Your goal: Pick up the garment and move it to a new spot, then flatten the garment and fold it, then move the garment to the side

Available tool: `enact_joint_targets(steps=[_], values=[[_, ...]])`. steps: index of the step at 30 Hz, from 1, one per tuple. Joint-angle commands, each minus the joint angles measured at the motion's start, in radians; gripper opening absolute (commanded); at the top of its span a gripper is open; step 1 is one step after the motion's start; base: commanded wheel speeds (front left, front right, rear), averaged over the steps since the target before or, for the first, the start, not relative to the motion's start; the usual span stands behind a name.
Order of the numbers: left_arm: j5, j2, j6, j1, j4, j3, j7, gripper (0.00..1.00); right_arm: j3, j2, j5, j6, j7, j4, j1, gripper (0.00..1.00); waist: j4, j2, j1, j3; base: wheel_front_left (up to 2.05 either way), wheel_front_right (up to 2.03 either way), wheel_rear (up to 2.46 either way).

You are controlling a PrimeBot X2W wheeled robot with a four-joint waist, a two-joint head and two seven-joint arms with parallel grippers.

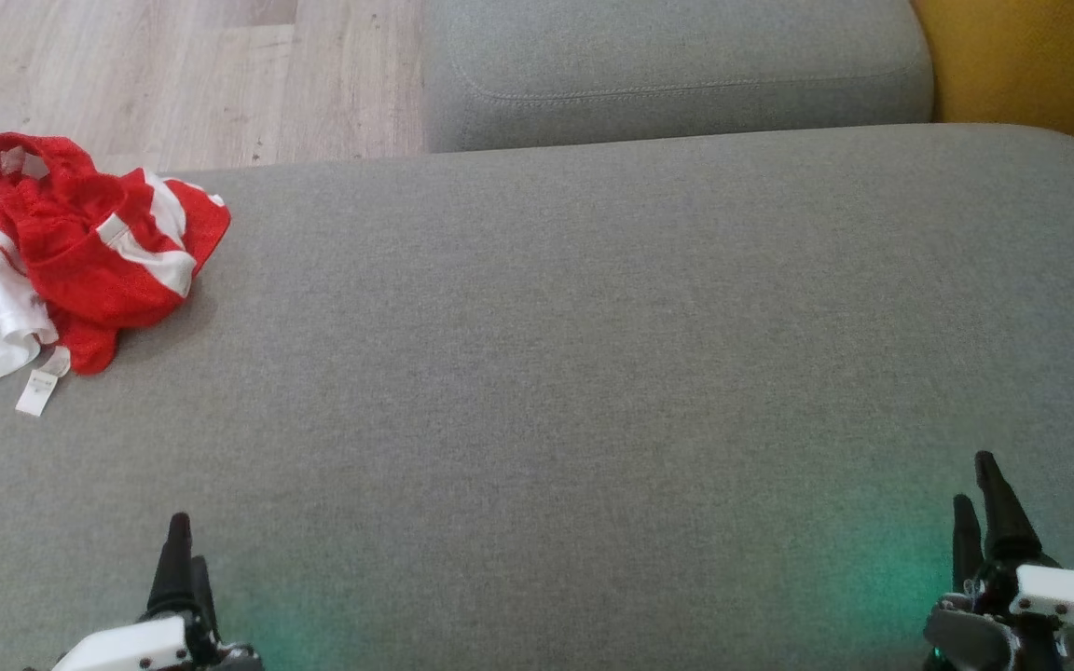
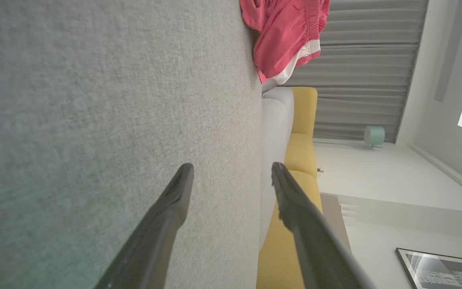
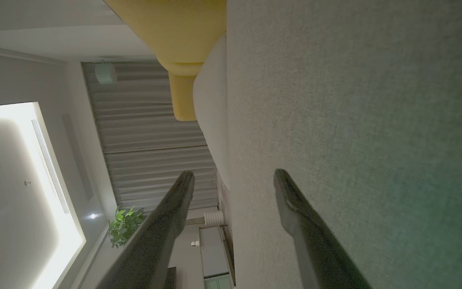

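Left gripper [image 1: 186,548] [image 2: 232,168]: over the near edge of the wide grey fabric seat cushion [image 1: 593,373], its two long dark fingers spread well apart, with nothing between them.
Right gripper [image 1: 974,481] [image 3: 234,173]: also over the cushion's near edge, toward its right end, fingers parted wide and empty; green light glows on the fabric beside it.
Red-and-white mesh garment [image 1: 80,247] [image 2: 287,40]: crumpled in a heap on the cushion's far left corner, well apart from both grippers.
White care tag [image 1: 37,391]: at the garment's near side, lying flat on the cushion.
Second grey cushion [image 1: 677,75]: just beyond the wide cushion's far edge.
Yellow upholstery [image 1: 1040,65]: beyond the cushion's far right corner.
Pale wooden floor [image 1: 127,75]: beyond the cushion's far left — behind the garment.
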Motion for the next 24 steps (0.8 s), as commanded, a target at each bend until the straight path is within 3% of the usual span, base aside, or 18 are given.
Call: enact_joint_targets(steps=[1, 14, 24], values=[[0.004, 0.002, 0.0, -0.042, -0.036, -0.004, -0.007, 1.0, 0.008, -0.001, -0.004, 0.0, -0.008, -0.036, -0.041, 1.0, 0.0, 0.0, 0.0001, -0.001, 0.0, 0.0, 0.0], [0.042, 0.003, 0.005, -0.021, -0.073, -0.022, -0.043, 1.0, 0.027, -0.002, -0.054, 0.001, -0.044, -0.053, -0.027, 1.0, 0.002, 0.0, 0.0001, -0.011, 0.0, 0.0, 0.0], [0.19, 0.003, 0.033, -0.014, -0.128, -0.046, -0.075, 1.0, 0.032, -0.003, -0.21, 0.002, -0.076, -0.088, -0.018, 1.0, 0.01, 0.0, 0.0001, -0.021, 0.0, 0.0, 0.0]])
